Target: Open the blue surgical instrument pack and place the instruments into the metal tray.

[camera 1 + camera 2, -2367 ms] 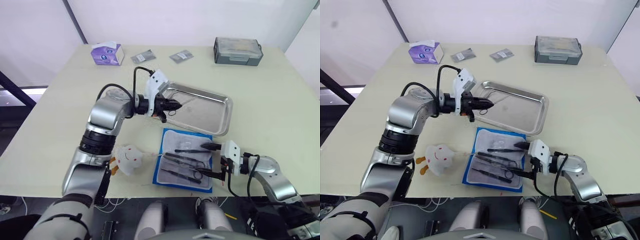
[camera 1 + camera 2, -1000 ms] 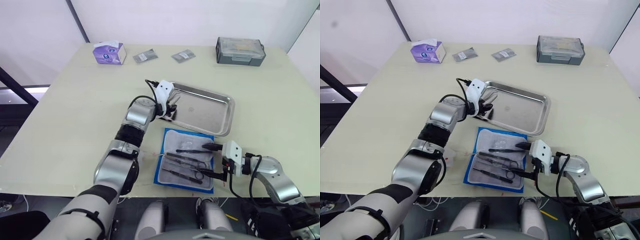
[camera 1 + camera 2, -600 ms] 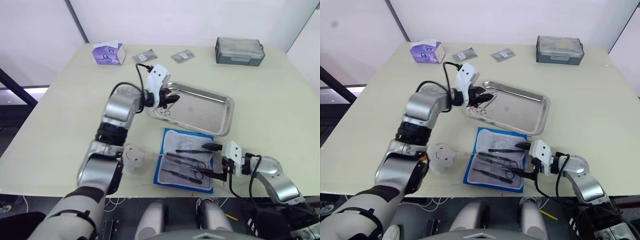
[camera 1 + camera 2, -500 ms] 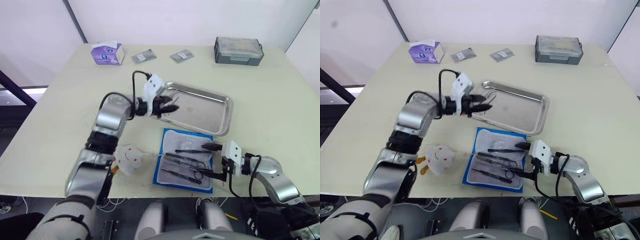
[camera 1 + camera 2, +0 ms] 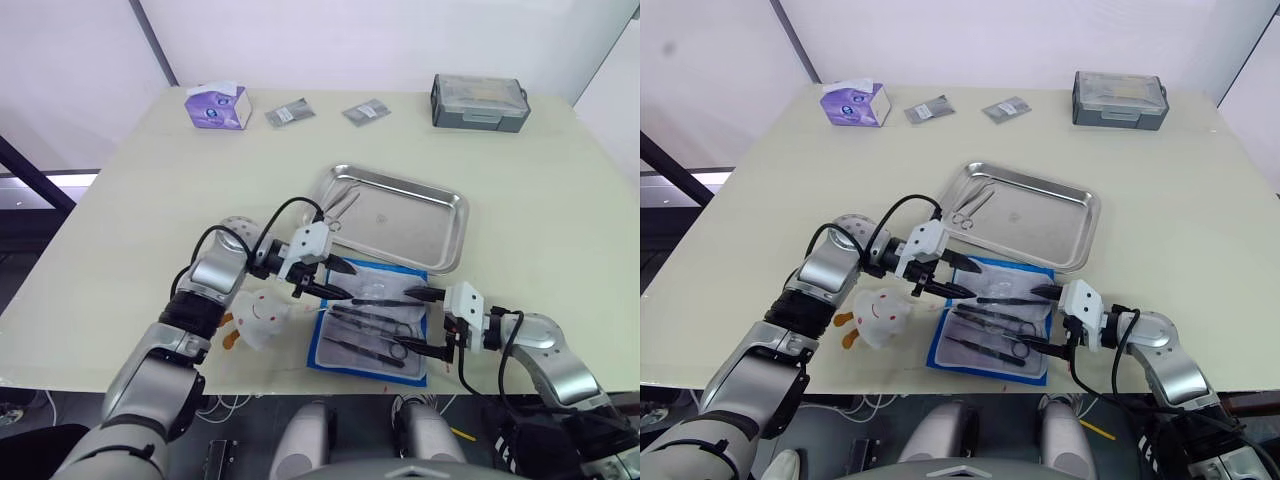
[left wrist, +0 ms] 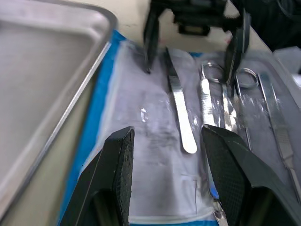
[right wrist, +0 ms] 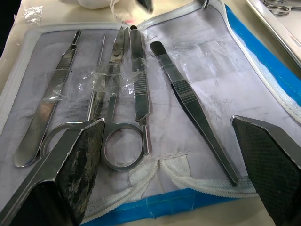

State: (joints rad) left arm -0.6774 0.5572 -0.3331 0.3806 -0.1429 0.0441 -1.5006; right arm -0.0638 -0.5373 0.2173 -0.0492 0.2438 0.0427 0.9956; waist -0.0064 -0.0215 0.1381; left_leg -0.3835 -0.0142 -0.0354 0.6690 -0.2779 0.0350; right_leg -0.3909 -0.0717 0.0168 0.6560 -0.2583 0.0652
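Table (image 5: 120, 200) seen from above, with the blue surgical instrument pack (image 5: 336, 274) lying open near its front edge, just in front of the metal tray (image 5: 400, 220). Instruments (image 7: 127, 84) lie side by side on its pale lining; scissors (image 5: 338, 206) rest in the tray. Left gripper (image 5: 341, 281), fingers apart, hovers over the pack's far left corner. Right gripper (image 5: 422, 322), fingers wide apart, sits at its right edge

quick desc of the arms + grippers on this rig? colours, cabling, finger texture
Both arms are silver-grey metal with black joint bands. Each wrist carries a white block housing and loose black cable loops. The left gripper and right gripper each have two black fingers, tapered, with a fine knurled, mesh-like texture. No markings legible.
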